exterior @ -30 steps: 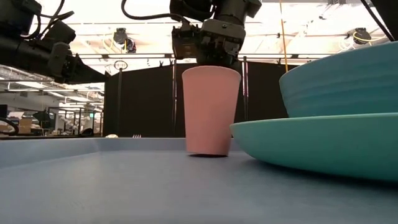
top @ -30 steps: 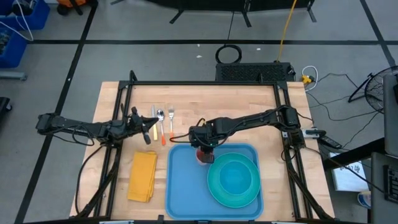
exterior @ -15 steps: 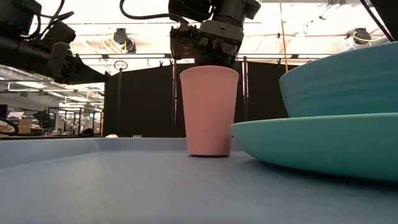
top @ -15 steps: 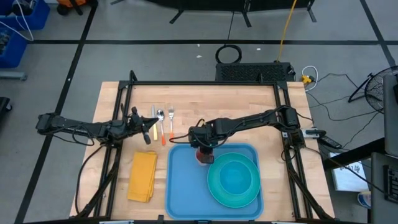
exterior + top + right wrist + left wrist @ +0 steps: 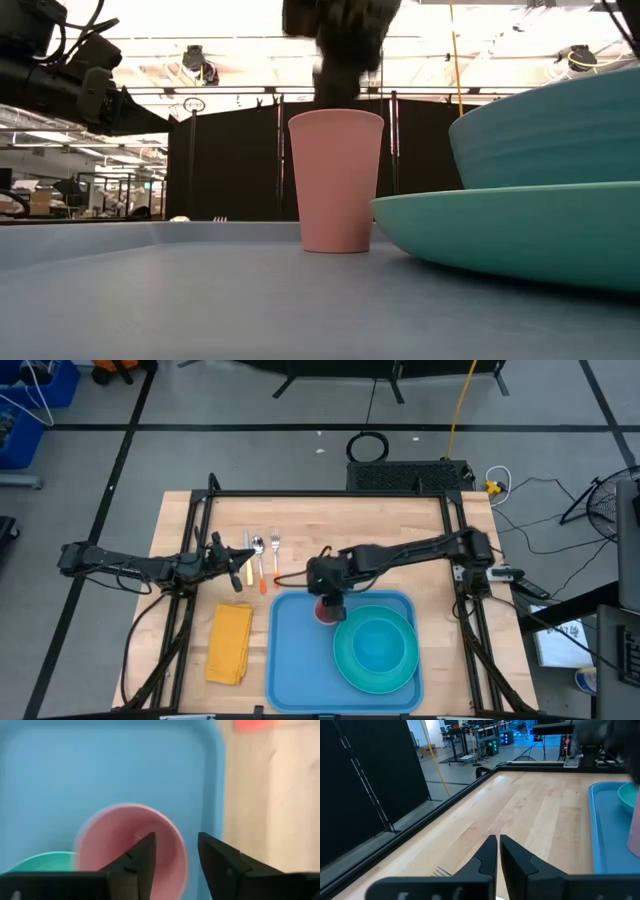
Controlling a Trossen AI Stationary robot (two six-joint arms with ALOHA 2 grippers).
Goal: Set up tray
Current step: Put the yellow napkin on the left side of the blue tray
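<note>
The blue tray (image 5: 298,655) lies on the wooden table, toward its near edge. A pink cup (image 5: 326,610) stands upright on its base at the tray's far edge, beside a teal plate with a bowl (image 5: 378,650). My right gripper (image 5: 176,840) hovers open just above the cup (image 5: 335,180). One finger is over the cup's hollow and one is outside the rim, and both are clear of it. My left gripper (image 5: 238,572) is shut and waits left of the tray near the cutlery (image 5: 262,552).
A knife, a spoon and a fork lie side by side at the tray's far left. A folded yellow napkin (image 5: 230,643) lies left of the tray. Bare wood (image 5: 530,810) stretches toward the far edge.
My right gripper has opened, let go of the pink cup's rim and risen a little above it. The cup has shifted slightly and now stands alone, upright on the tray.
</note>
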